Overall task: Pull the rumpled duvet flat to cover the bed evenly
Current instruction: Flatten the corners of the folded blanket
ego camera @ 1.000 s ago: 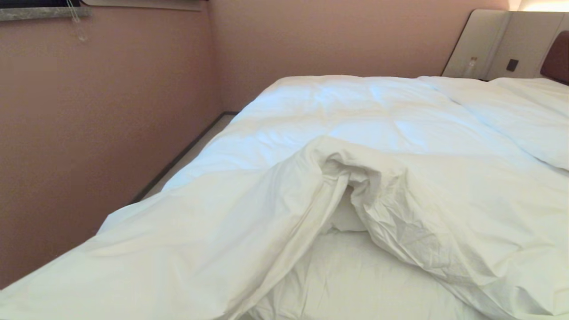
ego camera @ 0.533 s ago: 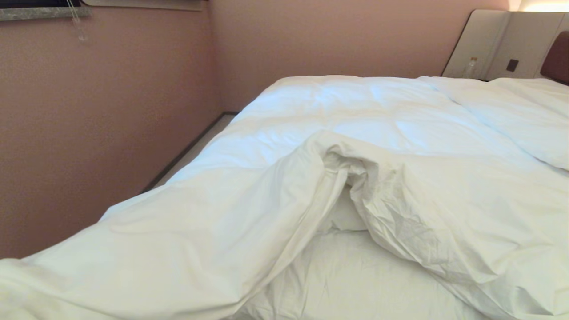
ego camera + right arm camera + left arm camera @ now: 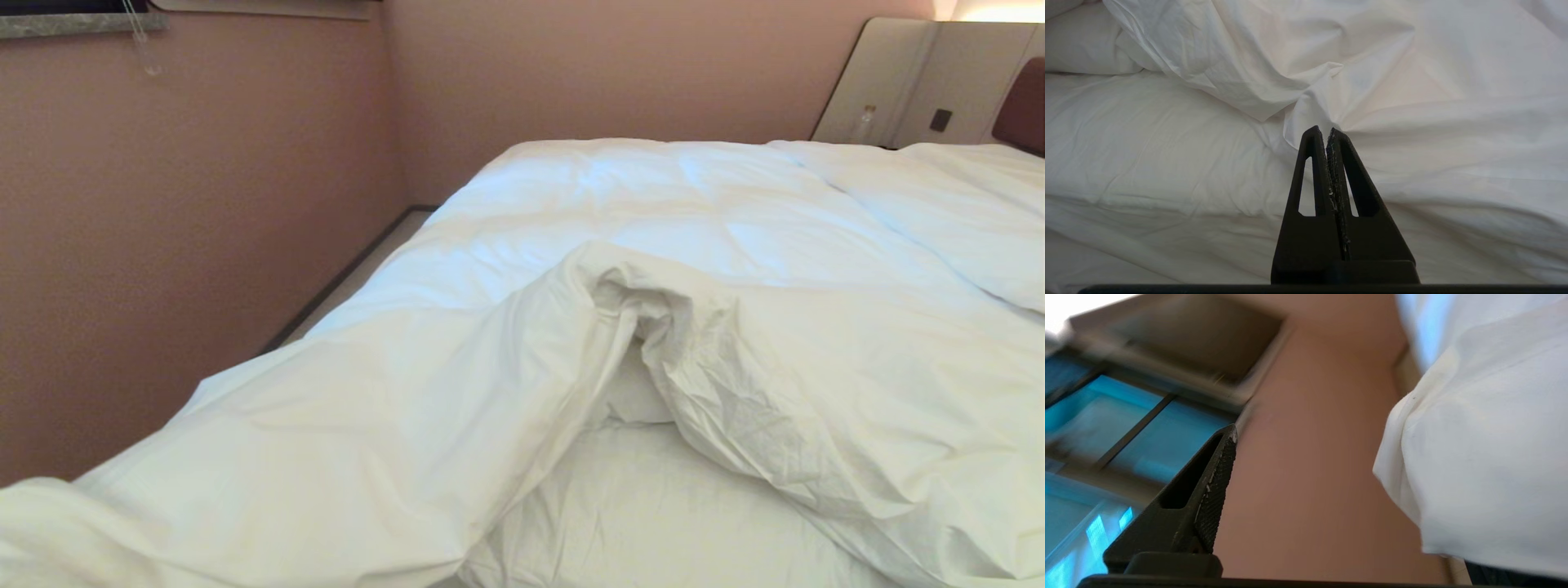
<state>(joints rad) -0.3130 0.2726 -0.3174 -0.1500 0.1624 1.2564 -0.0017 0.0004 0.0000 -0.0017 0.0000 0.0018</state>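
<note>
Pink-brown walls (image 3: 204,204) close round the bed's far and left sides, with a window (image 3: 1126,433) past the left arm in its wrist view. Nearest in the head view: bare fitted sheet (image 3: 653,523) of the bed (image 3: 678,547), uncovered where the duvet (image 3: 571,245) is peeled back. The duvet's near edge is bunched in a ridge with a tunnel-like fold (image 3: 629,327) mid-bed; its left corner (image 3: 49,531) spills over the bed edge, cut off by the frame. Farther back it lies fairly flat up to a pillow (image 3: 980,212) and beige headboard panels (image 3: 914,82).

Left gripper (image 3: 1306,465): only one finger (image 3: 1208,490) visible, nothing against it, the hanging duvet corner apart from it. Fingers look spread and empty, probably just off the corner; the other finger is hidden behind the duvet, so hedge that.

Right gripper (image 3: 1327,132): fingers pressed together, empty, parked low over the sheet and pointing at the rumpled fold.

Neither arm shows in the head view. Ridge needs pulling toward the foot.
</note>
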